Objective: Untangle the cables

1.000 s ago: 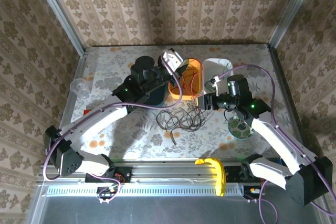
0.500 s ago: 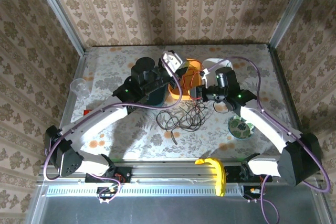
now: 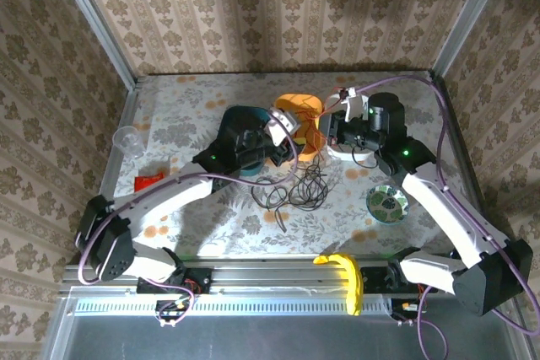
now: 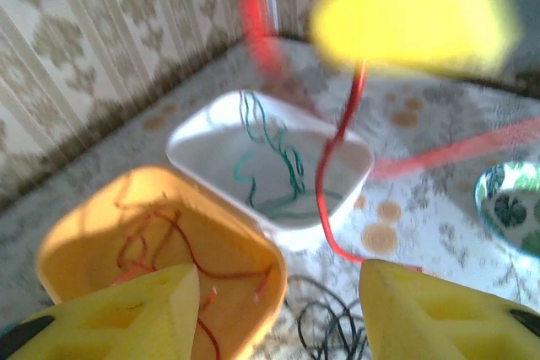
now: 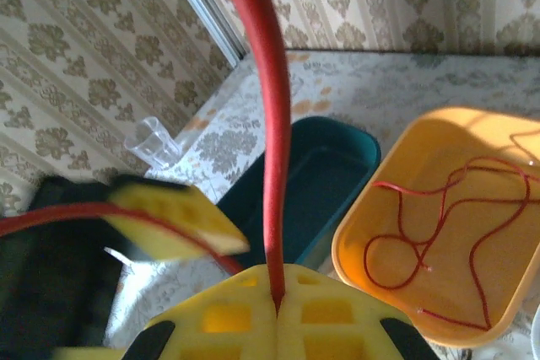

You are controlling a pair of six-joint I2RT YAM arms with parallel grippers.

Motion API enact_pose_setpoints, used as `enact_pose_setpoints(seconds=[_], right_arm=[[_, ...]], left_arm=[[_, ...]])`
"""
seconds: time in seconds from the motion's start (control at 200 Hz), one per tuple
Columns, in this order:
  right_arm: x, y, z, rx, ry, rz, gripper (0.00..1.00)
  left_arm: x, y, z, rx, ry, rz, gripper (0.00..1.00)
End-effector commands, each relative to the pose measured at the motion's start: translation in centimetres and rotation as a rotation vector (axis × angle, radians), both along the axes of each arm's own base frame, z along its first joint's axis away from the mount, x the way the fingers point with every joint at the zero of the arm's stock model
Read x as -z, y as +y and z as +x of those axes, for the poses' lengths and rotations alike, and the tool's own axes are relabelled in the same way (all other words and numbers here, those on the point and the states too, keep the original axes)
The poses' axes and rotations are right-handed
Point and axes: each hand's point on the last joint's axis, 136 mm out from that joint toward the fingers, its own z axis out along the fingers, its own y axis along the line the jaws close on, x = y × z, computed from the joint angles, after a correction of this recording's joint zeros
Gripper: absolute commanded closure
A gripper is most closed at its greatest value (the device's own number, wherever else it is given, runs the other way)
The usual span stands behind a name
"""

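The right gripper (image 5: pixel 277 297) has its yellow jaws pressed together on a red cable (image 5: pixel 272 124). The cable rises straight out of the seam between them and runs up out of the wrist view. The left gripper (image 4: pixel 278 280) has its jaws spread, with a clear gap between the two yellow fingers (image 4: pixel 135 314) and nothing clamped there. The same red cable hangs down ahead of the left jaws and curves in close to their right-hand tip; whether it touches that finger cannot be told. Seen from the right wrist, a red stretch also crosses one finger of the left gripper, off to the left of the closed jaws.

Just beyond the right jaws, to their right, lies an orange bin (image 5: pixel 422 141) holding loose red wires (image 5: pixel 422 191). Straight ahead of those jaws sits a teal bin (image 5: pixel 333 179). Farther off to their left, a clear cup (image 5: pixel 156 141) stands upright on the table (image 5: pixel 371 82).

The orange bin lies under the left-hand finger of the left jaws. Ahead of their gap is a white bin (image 4: pixel 207 137) with a green cable (image 4: pixel 287 162) lying inside. Low between the left fingers, a tangle of black cables (image 4: pixel 329 326) rests on the table. A patterned bowl (image 4: pixel 506 208) shows to the right of these jaws. From above, both grippers sit close together over the bins, with the black tangle on the near side of both.
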Motion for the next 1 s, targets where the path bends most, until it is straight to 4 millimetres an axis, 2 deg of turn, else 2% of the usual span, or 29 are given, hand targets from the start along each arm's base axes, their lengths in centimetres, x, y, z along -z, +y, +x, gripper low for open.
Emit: enact_pose_setpoints(seconds=[0.0, 0.1, 0.22, 0.315, 0.34, 0.42, 0.52, 0.65, 0.765, 0.905, 0.995], right_arm=[[-1.4, -0.5, 0.8, 0.041, -0.036, 0.007, 1.0], [-0.5, -0.5, 2.2, 0.069, 0.001, -0.01, 1.0], [0.8, -0.7, 4.5, 0.127, 0.043, -0.033, 1.0], [1.9, -0.8, 6.6, 0.164, 0.089, -0.034, 1.0], [3.2, -0.7, 7.6, 0.173, 0.126, -0.043, 1.0], [4.7, -0.5, 9.3, 0.189, 0.176, -0.045, 1.0], [7.0, -0.1, 11.3, 0.208, 0.246, -0.043, 1.0], [10.5, 0.5, 13.4, 0.227, 0.359, -0.049, 1.0], [13.9, 1.0, 14.6, 0.249, 0.468, -0.048, 1.0], [17.7, 1.0, 15.0, 0.296, 0.602, -0.059, 1.0], [19.4, 1.1, 14.5, 0.302, 0.662, -0.08, 0.92]], left_arm=[[1.9, -0.9, 0.2, -0.007, 0.054, -0.015, 0.46], [2.1, -1.2, 1.0, -0.03, 0.043, -0.024, 0.45], [3.0, -0.2, 3.6, -0.159, 0.021, 0.018, 0.43], [3.7, 2.6, 6.2, -0.351, 0.005, 0.067, 0.38], [3.8, 3.5, 6.8, -0.401, 0.001, 0.071, 0.37], [3.6, 6.3, 7.9, -0.534, -0.016, 0.073, 0.35], [3.2, 9.4, 8.2, -0.655, -0.049, 0.082, 0.33], [2.9, 12.0, 7.9, -0.736, -0.066, 0.087, 0.32], [3.2, 13.1, 7.4, -0.757, -0.048, 0.081, 0.32], [3.8, 13.6, 7.1, -0.769, -0.025, 0.086, 0.32], [3.9, 13.6, 7.0, -0.769, -0.017, 0.081, 0.31]])
